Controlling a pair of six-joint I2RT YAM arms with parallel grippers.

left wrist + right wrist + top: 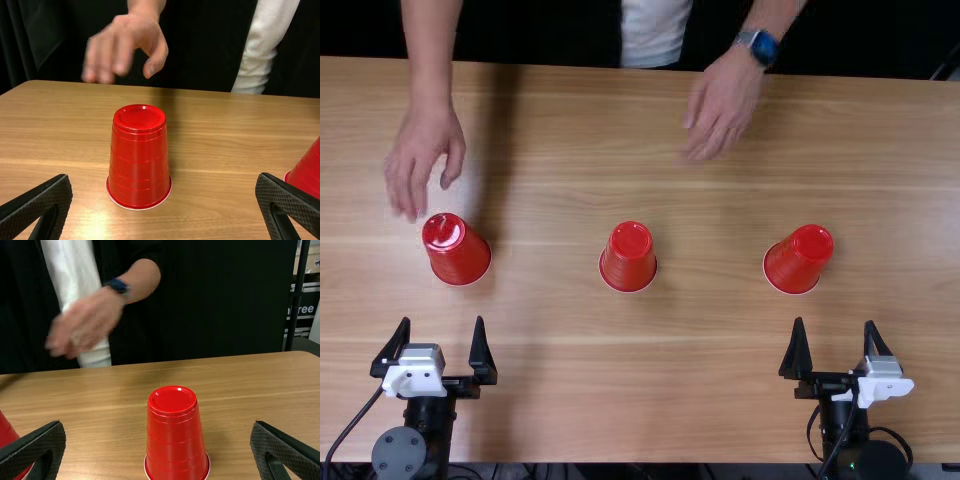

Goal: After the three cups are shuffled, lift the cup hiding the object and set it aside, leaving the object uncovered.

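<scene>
We count three upturned red plastic cups in a mid-frame row on the worktop (pixel 620 370): left cup (pixel 455 250), middle cup (pixel 628 257), right cup (pixel 799 259). Our two hands sit in the lower frame, left hand (pixel 440 325) and right hand (pixel 833 325), both wide open and empty.

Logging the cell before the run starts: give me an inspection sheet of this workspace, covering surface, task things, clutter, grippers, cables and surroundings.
Surface: light brown wooden table, grain visible.
Job's things: left cup, middle cup, right cup; red, upside down, in a row, apart.
Clutter: nothing seen.
Grippers: left gripper, right gripper open, empty, near edge.
Cables: left arm's cable, right arm's cable, black, by the bases.
Surroundings: person's bare-wristed hand near left cup, not touching; watch-wearing hand beyond middle cup; dark backdrop.
</scene>
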